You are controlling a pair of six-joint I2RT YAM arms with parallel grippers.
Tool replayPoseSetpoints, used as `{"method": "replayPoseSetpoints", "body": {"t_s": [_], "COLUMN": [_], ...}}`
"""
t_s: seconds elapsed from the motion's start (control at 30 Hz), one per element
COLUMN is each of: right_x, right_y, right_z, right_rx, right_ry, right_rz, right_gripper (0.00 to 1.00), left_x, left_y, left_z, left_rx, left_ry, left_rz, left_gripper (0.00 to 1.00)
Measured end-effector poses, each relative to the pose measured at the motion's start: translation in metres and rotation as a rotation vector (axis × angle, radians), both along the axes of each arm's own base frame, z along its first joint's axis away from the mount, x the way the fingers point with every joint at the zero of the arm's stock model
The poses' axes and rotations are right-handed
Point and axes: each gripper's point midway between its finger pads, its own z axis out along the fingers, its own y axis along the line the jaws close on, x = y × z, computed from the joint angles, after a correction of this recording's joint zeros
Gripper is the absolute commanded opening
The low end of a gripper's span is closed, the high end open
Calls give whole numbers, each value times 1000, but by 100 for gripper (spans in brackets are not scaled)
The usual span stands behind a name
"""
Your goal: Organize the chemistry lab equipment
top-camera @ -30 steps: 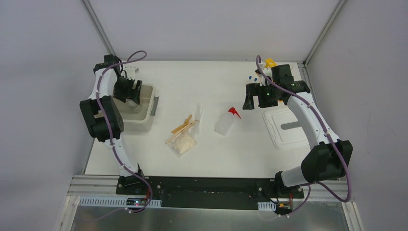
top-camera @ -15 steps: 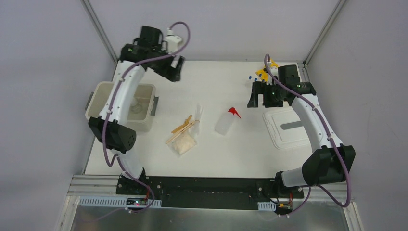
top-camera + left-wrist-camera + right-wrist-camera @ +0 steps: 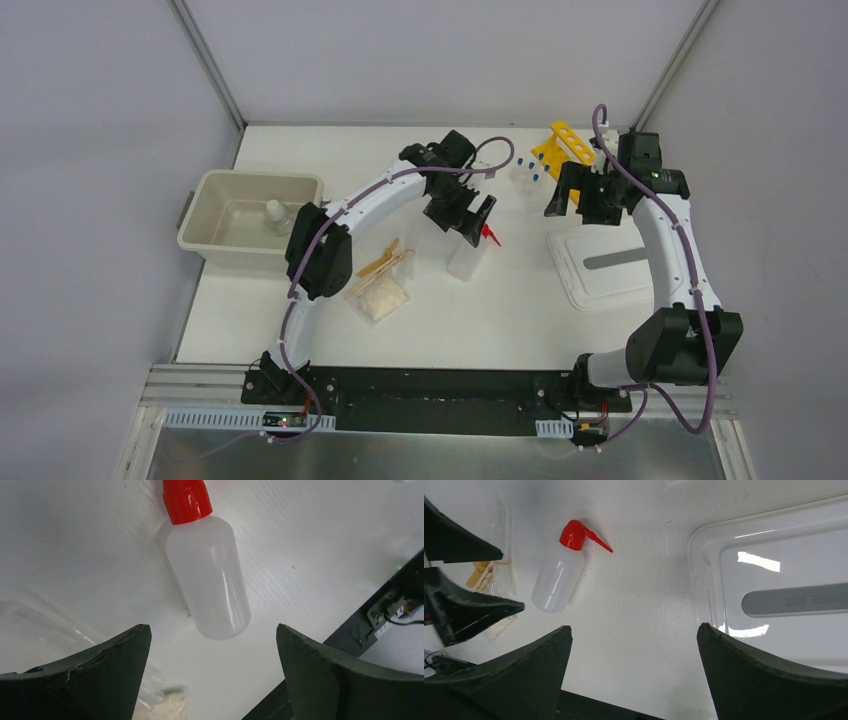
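Left gripper [image 3: 212, 629] hung over the clear squeeze bottle [image 3: 210, 585] with its jaws spread wide and nothing held. In the left wrist view the bottle lay on its side on the table [image 3: 330, 150], red nozzle pointing away from the camera. One finger stood to each side of its body, apart from it. We judged this alignment deliberate: closing would pinch the bottle across its narrow width, not along its length.

Right gripper [image 3: 634, 629] was likewise wide open and empty, raised near the white lid [image 3: 600, 265], well clear of the left arm's work.

The cream bin [image 3: 250, 178] sat far left with one clear item inside, probably the beaker [image 3: 272, 212]. Wooden sticks [image 3: 383, 263] and beige packet [image 3: 380, 300] lay just left of the bottle. The yellow rack [image 3: 562, 145] and blue-capped tubes [image 3: 525, 175] stood at the far right, not yet sorted.

Risk noted: a smooth, round body may roll or slip.
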Motion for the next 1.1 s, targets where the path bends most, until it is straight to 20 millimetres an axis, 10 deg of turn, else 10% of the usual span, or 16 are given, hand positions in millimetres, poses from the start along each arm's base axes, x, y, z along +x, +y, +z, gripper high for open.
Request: {"method": "replayPoseSetpoints", "body": {"t_s": [0.33,0.7,0.9,1.1], "right_x": [-9,-10,-8,-2], "right_y": [-6,-4,3,15], "right_z": [5,5,4,4], "right_rx": [-10,2,41,89], "right_ry": [-3,-2,10,9], "right_rz": [3,14,24,31], "right_gripper": [99,99,99,99], "left_x": [0,7,18,50], "left_y": [-31,-25,46,214], "left_z": [-102,-92,21,145], "left_rx": [158,160,17,20], "left_ry": [27,-58,-129,-409], "left_rz": [58,-4,-115,8], "left_gripper": [76,39,41,37]}}
